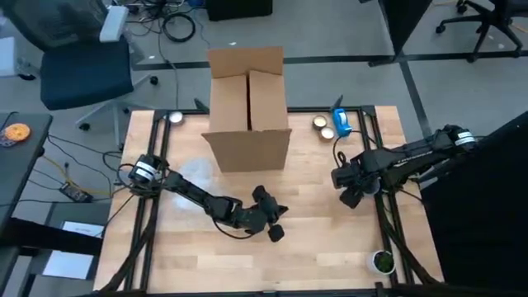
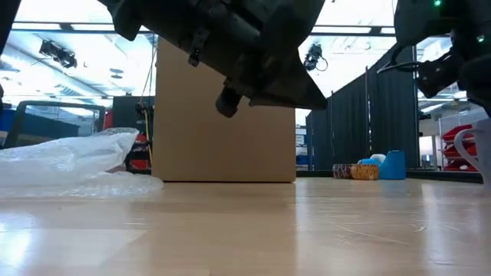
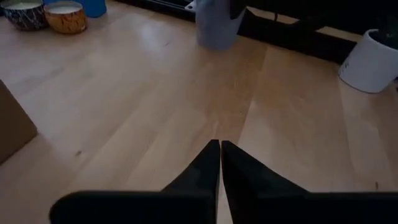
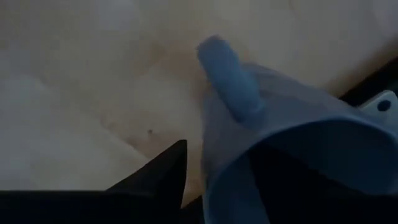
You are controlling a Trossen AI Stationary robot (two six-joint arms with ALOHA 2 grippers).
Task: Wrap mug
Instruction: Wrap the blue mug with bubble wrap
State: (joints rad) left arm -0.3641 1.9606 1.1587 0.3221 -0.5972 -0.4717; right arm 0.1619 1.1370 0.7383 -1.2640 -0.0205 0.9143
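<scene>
The mug (image 4: 292, 118) is pale blue-grey, with its handle (image 4: 227, 74) sticking out from its side. It is at the table's right side by the black rail, also seen as the mug (image 3: 217, 25) in the left wrist view. My right gripper (image 1: 353, 190) is open at it. A crumpled sheet of clear bubble wrap (image 2: 69, 161) lies on the table's left half, in front of the box. My left gripper (image 3: 219, 152) is shut and holds nothing; it hovers over the table's middle near the front, as the left gripper (image 1: 276, 224) shows from above. My right gripper is at the mug's rim (image 4: 214, 180), next to the handle. One finger (image 4: 165, 171) stands outside the wall; the other is hidden in the mug's dark inside. The fingers come from above. Whether the mug's base is on the table I cannot tell.
A tall open cardboard box (image 1: 247, 107) stands at the table's far middle. Two candle tins (image 1: 322, 125) and a blue object (image 1: 341, 122) sit at the far right. A white pot with a plant (image 1: 382, 261) stands at the near right corner. Bare wood lies between the arms.
</scene>
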